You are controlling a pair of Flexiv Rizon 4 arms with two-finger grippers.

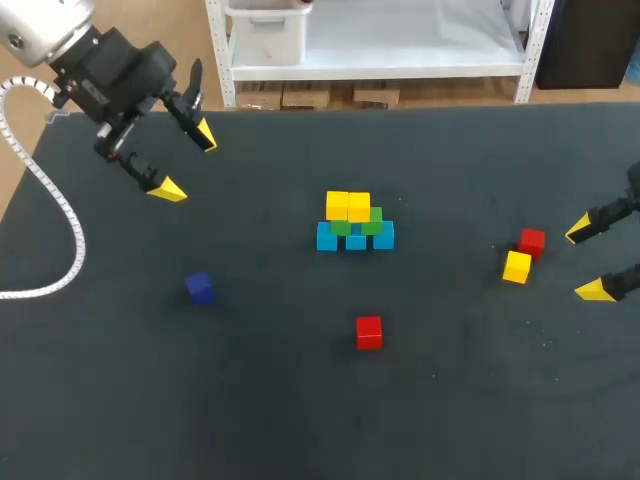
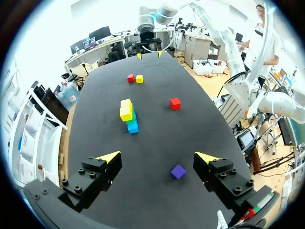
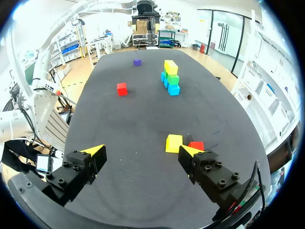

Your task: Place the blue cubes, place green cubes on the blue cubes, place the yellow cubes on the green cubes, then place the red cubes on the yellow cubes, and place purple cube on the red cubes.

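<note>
— How far along is the pile?
— In the middle of the table (image 1: 300, 420) three blue cubes (image 1: 326, 238) sit in a row, two green cubes (image 1: 373, 222) on them, and two yellow cubes (image 1: 347, 206) on top.
— And the rest?
— A spare yellow cube (image 1: 517, 267) and a red cube (image 1: 532, 241) lie just beside each other near the right edge. The other red cube (image 1: 369, 332) lies alone in front of the pile, and the purple cube (image 1: 200, 288) lies well off to the left.
— The grippers?
— The left gripper (image 1: 187, 162) hangs over the far left corner, fingers spread wide, holding nothing. The right gripper (image 1: 588, 260) is at the right edge, also spread wide and empty, with the yellow and red pair just ahead of it.
</note>
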